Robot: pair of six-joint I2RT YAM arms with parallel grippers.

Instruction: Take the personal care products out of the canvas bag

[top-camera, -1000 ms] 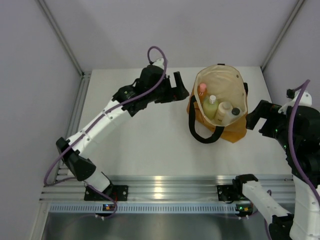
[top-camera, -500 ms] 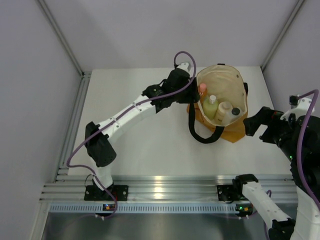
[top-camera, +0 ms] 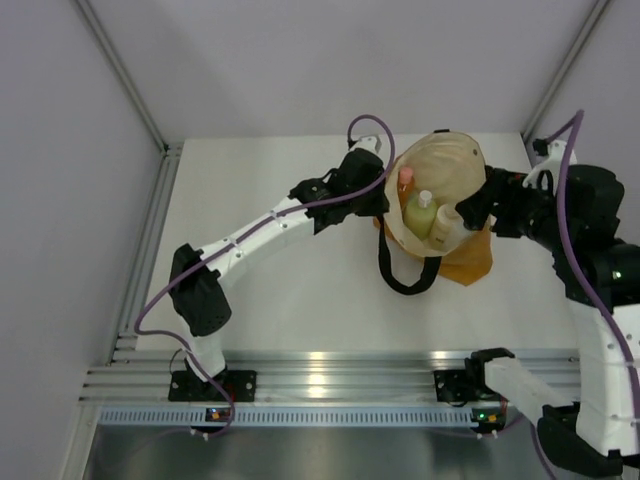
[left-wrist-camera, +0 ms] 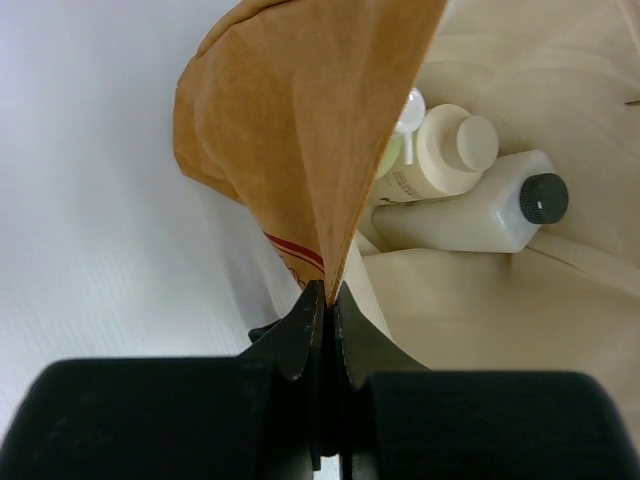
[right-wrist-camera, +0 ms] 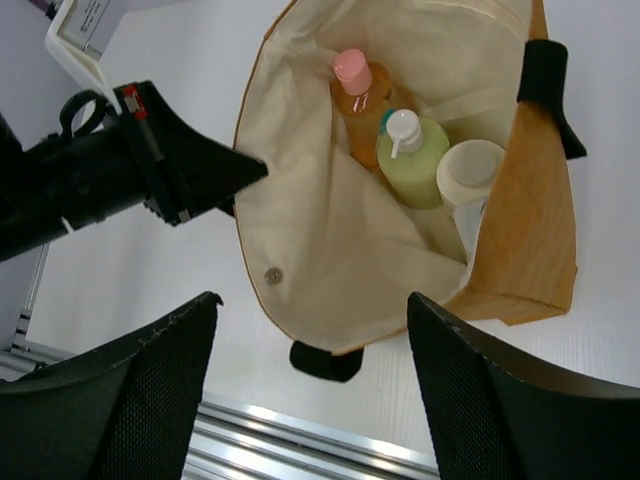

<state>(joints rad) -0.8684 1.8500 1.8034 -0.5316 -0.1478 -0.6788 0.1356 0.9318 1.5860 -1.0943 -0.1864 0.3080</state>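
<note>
Canvas bag (top-camera: pixel 447 160) sits on far-right part of white surface (top-camera: pixel 290 300). Its mouth gapes up twd the overhead cam, w/ cream lining showing and tan outer cloth visible at its near end. Left fingers (left-wrist-camera: pixel 325 300) are closed tight on bag's left rim w/ the cloth edge pinched btwn them, and the fabric rises from the pinch in a tan fold. Right fingers (top-camera: pixel 470 208) are spread apart, gripping nothing, hovering over bag's right side. Right wrist cam looks down btwn them into the bag. All 4 bottles are inside the bag. Orange bottle (right-wrist-camera: pixel 357 85) w/ pink cap is farthest in. Yellow-green bottle (right-wrist-camera: pixel 412 155) w/ white cap is just beside it, touching. Squat cream bottle (right-wrist-camera: pixel 470 170) is next along, twd the right-arm side. Clear-white bottle (left-wrist-camera: pixel 470 215) w/ black cap lies on its side against the cream one and is partly hidden from the top cam. One black loop handle (top-camera: pixel 402 275) lies on the surface at bag's near-left. Other handle (right-wrist-camera: pixel 546 72) hangs at the right rim.
</note>
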